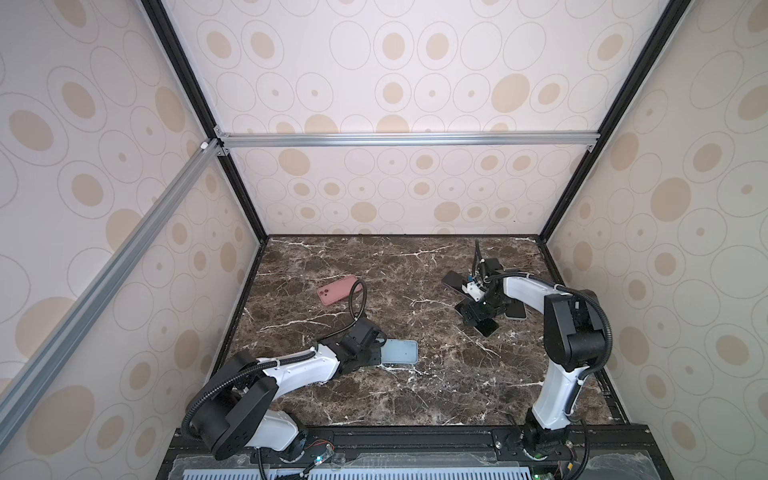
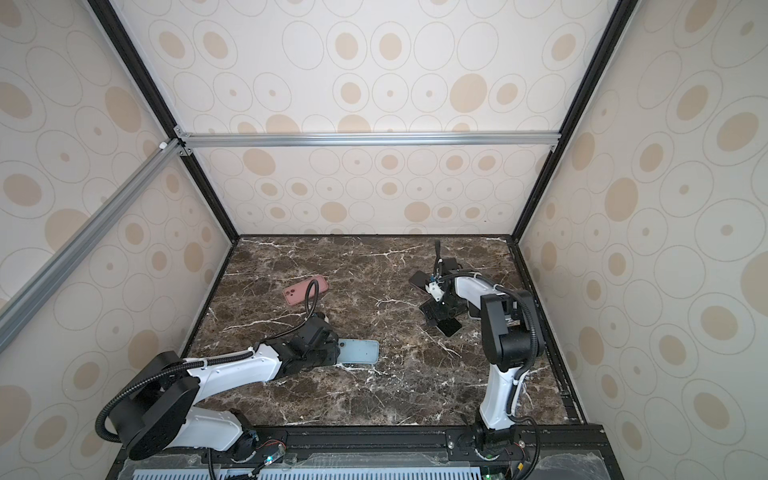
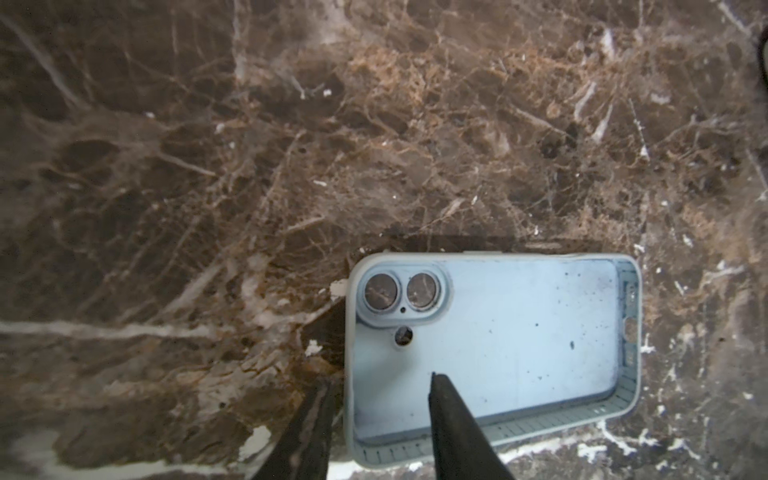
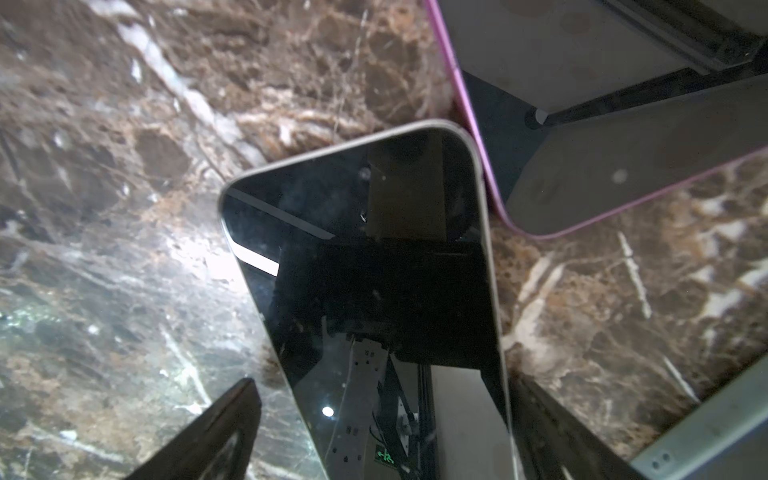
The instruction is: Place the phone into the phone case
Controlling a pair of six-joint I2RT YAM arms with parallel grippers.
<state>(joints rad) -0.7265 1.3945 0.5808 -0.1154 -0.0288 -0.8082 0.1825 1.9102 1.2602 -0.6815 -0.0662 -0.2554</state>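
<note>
Pale-blue and round-cornered, the phone case [image 3: 519, 332] is straddled at one wall by the parted left gripper [image 3: 380, 378], while the glossy phone [image 4: 374, 249], flat on marble [image 4: 124, 208], is flanked by the wide-open right gripper [image 4: 384, 380].

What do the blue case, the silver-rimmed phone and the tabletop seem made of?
Blue case: likely silicone or soft plastic, matte, with ribbed inner walls and dirt specks.
Phone: glossy glass front with mirror-like reflections; its pale rim looks metallic.
Tabletop: brown marble look with white veins and a slight sheen; real stone or printed laminate, cannot tell.
</note>
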